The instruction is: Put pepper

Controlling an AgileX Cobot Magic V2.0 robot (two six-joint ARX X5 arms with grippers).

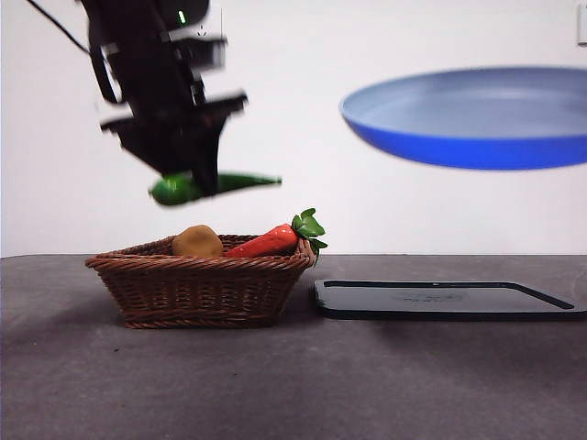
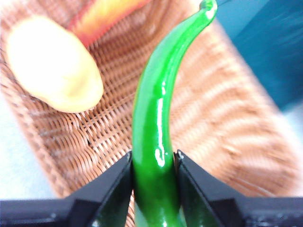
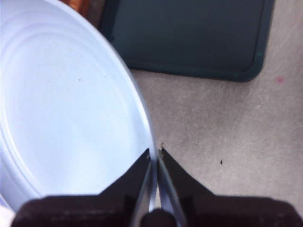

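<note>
While spread grey and wide beneath everything, the bench (image 1: pixel 293 385) carried a dark flat tray (image 1: pixel 445 300) just beside a woven basket (image 1: pixel 197 289). Above the tray, well clear of it, hung a blue plate (image 1: pixel 468 115), tilted slightly and pinched at its rim by the right gripper (image 3: pixel 155 153), fingers (image 3: pixel 177 182) pressed onto the thin edge from either side. Over the basket, apart from it, hovered the left gripper (image 1: pixel 194 174), large and dark, come in from the top edge. Clamped there between its fingers (image 2: pixel 111 184) near the thick end was the pepper (image 2: pixel 158 127), glossy green, lying roughly level in the air above the basket, its pointed tip aimed toward the plate. Inside the basket rested a red-orange vegetable (image 1: pixel 266 242) with a leafy green top leaning on the rim, and a yellowish potato (image 1: pixel 197 241) beside it.
</note>
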